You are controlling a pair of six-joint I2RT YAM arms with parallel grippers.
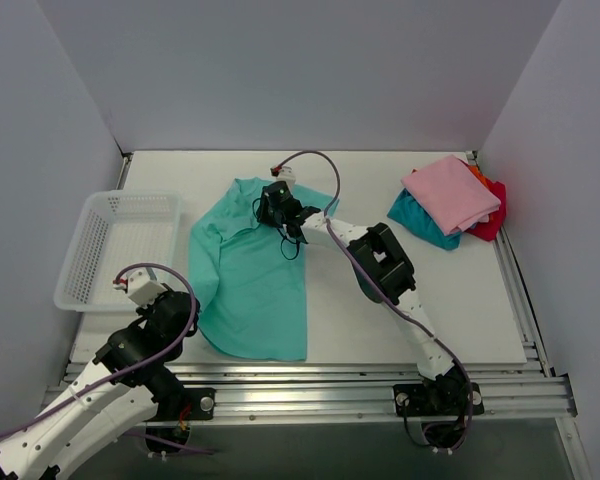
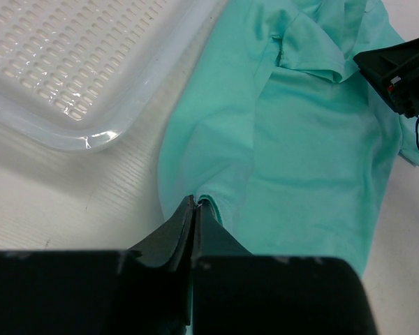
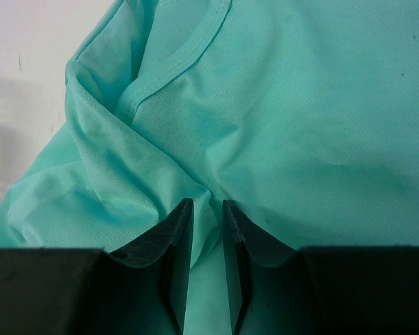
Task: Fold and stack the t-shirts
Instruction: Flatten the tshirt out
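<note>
A teal-green t-shirt (image 1: 250, 290) lies partly spread on the table's middle, collar toward the back. My left gripper (image 1: 188, 303) is shut on its near-left edge; in the left wrist view the closed tips (image 2: 195, 202) pinch the hem of the shirt (image 2: 307, 153). My right gripper (image 1: 272, 215) is at the shirt's upper part; in the right wrist view its jaws (image 3: 208, 204) stand narrowly apart, around a raised fold of the cloth (image 3: 300, 105) just below the collar (image 3: 188, 56). At the back right sits a folded stack: pink (image 1: 450, 190) on top, teal-blue (image 1: 417, 220), red (image 1: 492, 215), orange (image 1: 477, 172).
A white plastic mesh basket (image 1: 75, 298) stands at the left, close to the shirt's left sleeve; it also shows in the left wrist view (image 2: 91, 136). The right arm's black wrist (image 2: 401, 73) is over the shirt's far side. Grey walls enclose the table.
</note>
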